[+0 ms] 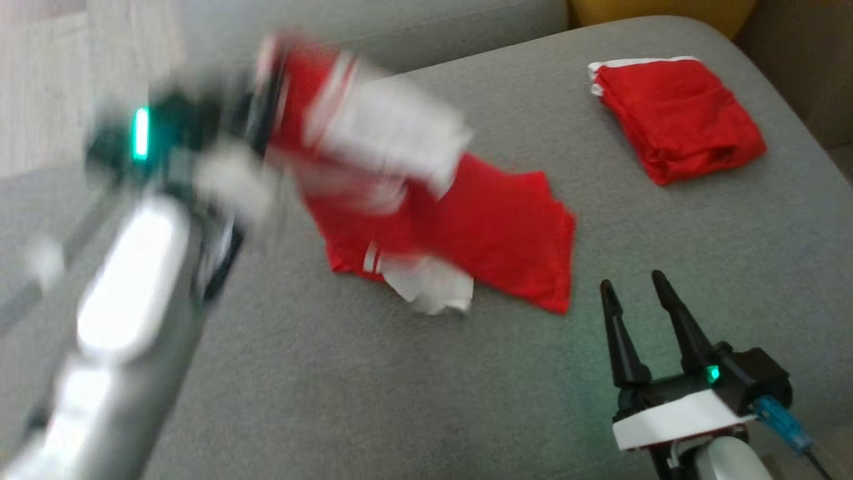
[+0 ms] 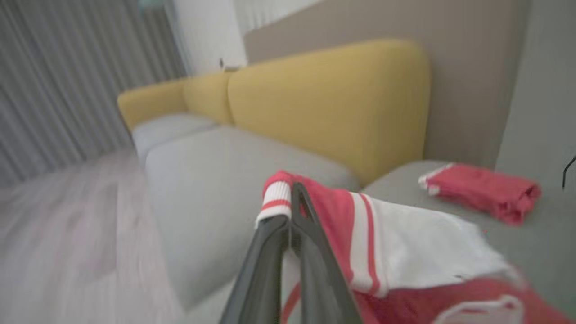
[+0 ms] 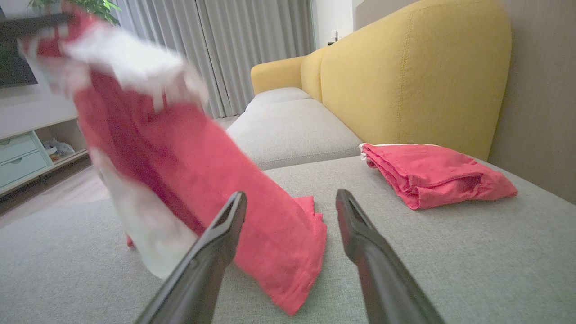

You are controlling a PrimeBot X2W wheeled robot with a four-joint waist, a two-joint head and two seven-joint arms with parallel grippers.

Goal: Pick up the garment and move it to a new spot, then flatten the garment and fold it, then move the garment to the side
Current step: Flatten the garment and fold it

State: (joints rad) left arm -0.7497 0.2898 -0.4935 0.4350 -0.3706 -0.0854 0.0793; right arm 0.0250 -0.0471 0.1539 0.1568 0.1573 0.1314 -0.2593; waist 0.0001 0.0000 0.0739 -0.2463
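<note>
1. the grey sofa seat (image 1: 400, 373) spread across the head view and bore everything else.
2. the yellow backrest (image 3: 405, 72) rose behind the seat in both wrist views.
3. the garment (image 1: 493, 227), red with white panels and stripes, lay partly on the middle of the seat. its left end was raised off the cushion and blurred.
4. a folded red cloth (image 1: 676, 117) with a white edge sat at the far right of the seat, well apart from the garment.
5. the left gripper (image 2: 290, 216) had its fingers pressed together, clamped on a striped white cuff of the garment's raised end.
6. the right gripper (image 1: 632, 280) stood with fingers spread apart and nothing between them, near the garment's right edge.
</note>
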